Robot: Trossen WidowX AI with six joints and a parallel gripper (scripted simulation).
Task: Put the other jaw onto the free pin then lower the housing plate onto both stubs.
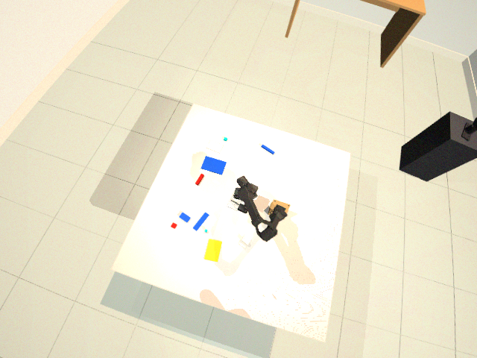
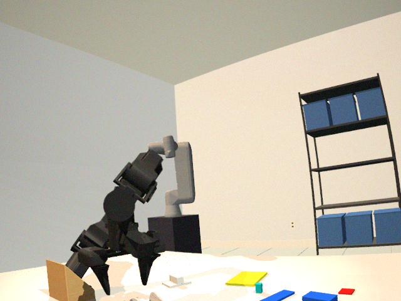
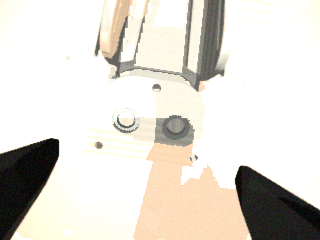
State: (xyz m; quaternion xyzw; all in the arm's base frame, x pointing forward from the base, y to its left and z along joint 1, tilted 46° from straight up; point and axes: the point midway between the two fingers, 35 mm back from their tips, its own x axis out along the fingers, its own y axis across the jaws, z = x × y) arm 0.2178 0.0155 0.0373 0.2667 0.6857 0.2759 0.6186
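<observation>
Claw (image 1: pixel 239 201) (image 2: pixel 126 289) (image 3: pixel 150 160) near full open, nothing held. Housing plate (image 3: pixel 172 102) btwn. & slightly fwd of tips in wrist view, hole row approx. along finger line, well inboard of table (image 1: pixel 169 239) edges; looks seated, so straight-up exit probably.

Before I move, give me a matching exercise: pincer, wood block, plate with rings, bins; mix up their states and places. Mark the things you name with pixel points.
1. Pincer (image 1: pixel 238 201) (image 2: pixel 126 288) (image 3: pixel 150 160)
2. Wood block (image 1: pixel 284 203) (image 2: pixel 56 279)
3. Plate (image 3: pixel 172 102)
4. Bins (image 2: pixel 344 110)

a. On the rack (image 2: pixel 353 124)
b. Two ringed holes, in the wrist view
c. Beside the arm's lower end
d. Open, nothing gripped

Right pairs: 1-d, 2-c, 3-b, 4-a
</observation>
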